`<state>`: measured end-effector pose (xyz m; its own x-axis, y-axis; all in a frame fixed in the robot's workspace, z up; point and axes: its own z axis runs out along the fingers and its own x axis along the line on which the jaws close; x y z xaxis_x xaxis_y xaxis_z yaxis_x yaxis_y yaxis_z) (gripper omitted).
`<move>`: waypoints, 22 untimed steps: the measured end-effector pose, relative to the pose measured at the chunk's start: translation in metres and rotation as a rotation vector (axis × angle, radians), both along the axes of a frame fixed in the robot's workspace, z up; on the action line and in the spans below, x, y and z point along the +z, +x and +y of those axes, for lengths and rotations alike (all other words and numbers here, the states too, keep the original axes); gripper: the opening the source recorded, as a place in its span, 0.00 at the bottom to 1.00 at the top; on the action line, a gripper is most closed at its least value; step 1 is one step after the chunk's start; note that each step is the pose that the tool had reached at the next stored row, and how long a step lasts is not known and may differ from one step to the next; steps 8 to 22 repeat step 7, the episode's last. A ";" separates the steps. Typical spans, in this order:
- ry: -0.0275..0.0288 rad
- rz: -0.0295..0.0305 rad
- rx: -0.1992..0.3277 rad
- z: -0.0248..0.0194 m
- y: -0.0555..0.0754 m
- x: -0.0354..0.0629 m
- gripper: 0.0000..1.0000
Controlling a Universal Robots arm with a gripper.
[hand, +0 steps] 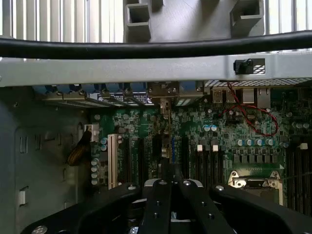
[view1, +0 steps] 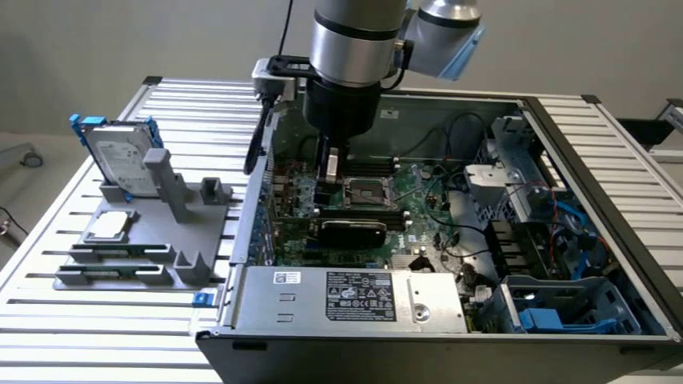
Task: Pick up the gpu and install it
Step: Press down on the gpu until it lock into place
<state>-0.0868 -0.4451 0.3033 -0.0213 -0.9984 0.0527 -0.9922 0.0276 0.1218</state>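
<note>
Gpu [view1: 353,232] standing on edge on the motherboard [view1: 433,210], black shroud facing the camera, at 6 o'clock of the CPU socket [view1: 369,192] and 12 o'clock of the power supply [view1: 353,296] in the exterior view. Gripper [view1: 331,172] [hand: 169,181] up at 11 o'clock of the gpu, apart from it, fingers pressed together, holding nothing. Grey drive stand [view1: 139,232] at 9 o'clock, outside the case [view1: 597,160].

one open computer case [view1: 597,144], one gpu [view1: 353,232], one drive [view1: 115,156], one grey rack [view1: 171,210]
</note>
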 end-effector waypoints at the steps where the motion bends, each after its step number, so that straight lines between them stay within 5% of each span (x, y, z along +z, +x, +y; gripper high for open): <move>1: 0.0001 0.0000 0.000 0.0000 0.000 0.0000 0.11; 22: 0.0000 0.0001 0.000 0.0000 0.000 0.0000 0.11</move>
